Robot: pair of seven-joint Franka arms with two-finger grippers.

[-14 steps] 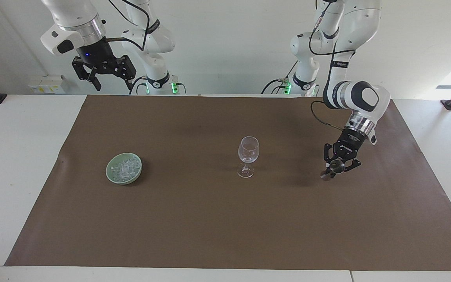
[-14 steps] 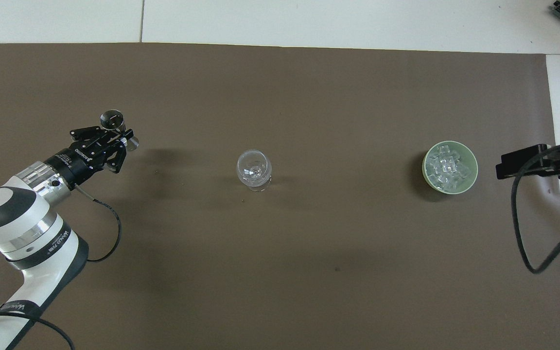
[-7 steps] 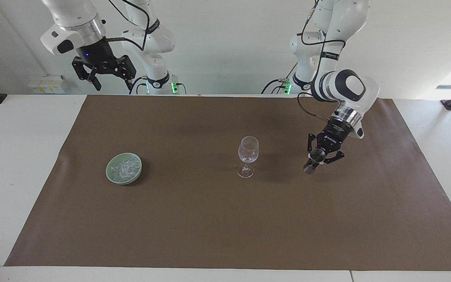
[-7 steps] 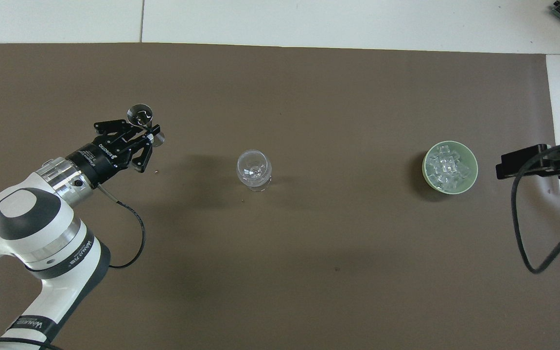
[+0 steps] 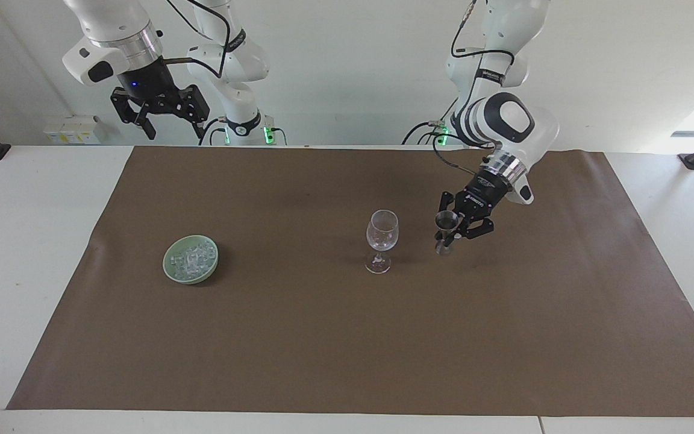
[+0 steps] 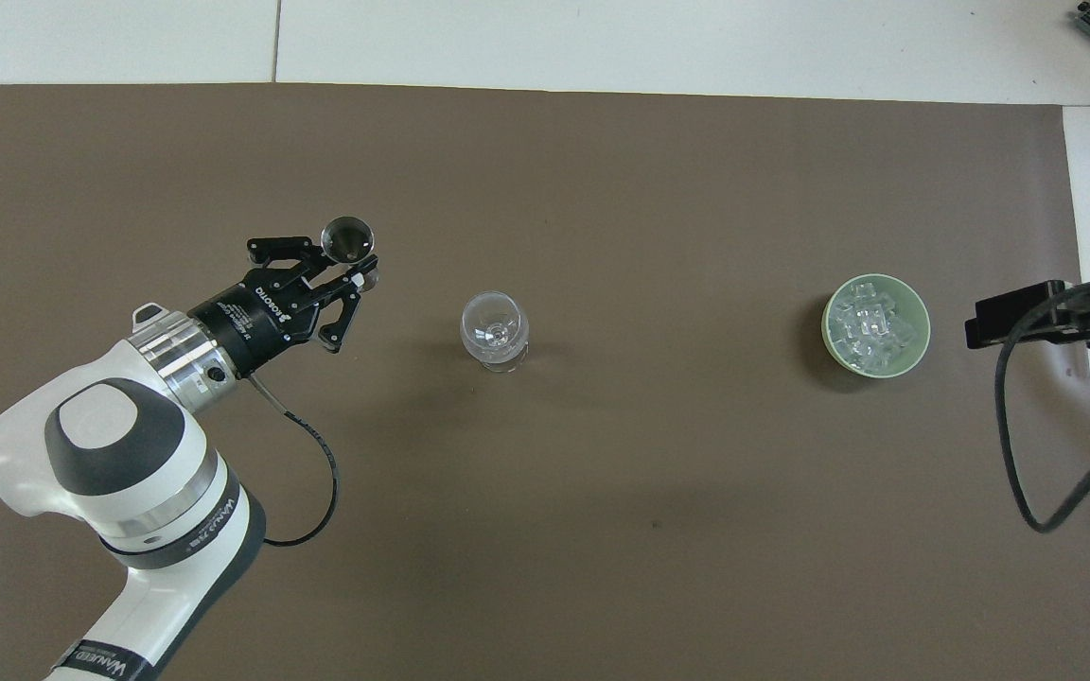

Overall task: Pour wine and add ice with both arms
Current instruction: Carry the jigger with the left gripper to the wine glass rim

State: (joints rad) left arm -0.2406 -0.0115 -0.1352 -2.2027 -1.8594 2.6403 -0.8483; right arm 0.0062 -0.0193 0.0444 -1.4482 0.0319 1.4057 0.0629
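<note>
A clear empty wine glass (image 5: 382,232) stands upright in the middle of the brown mat; it also shows in the overhead view (image 6: 495,329). My left gripper (image 5: 450,232) (image 6: 349,266) is shut on a small metal jigger (image 5: 444,222) (image 6: 347,238) and holds it in the air over the mat, close beside the glass toward the left arm's end, apart from it. The ice (image 5: 193,258) (image 6: 874,323) is heaped in a pale green bowl (image 5: 167,263) (image 6: 829,326) toward the right arm's end. My right gripper (image 5: 160,114) (image 6: 1018,320) waits open and empty, raised over the mat's end beside the bowl.
The brown mat (image 5: 323,349) covers most of the white table (image 5: 34,241). A black cable (image 6: 1018,454) hangs from the right arm over the mat's edge beside the bowl.
My left arm has carried the jigger sideways over the mat toward the wine glass and lifted it a little. The right arm, the glass and the bowl have not moved.
</note>
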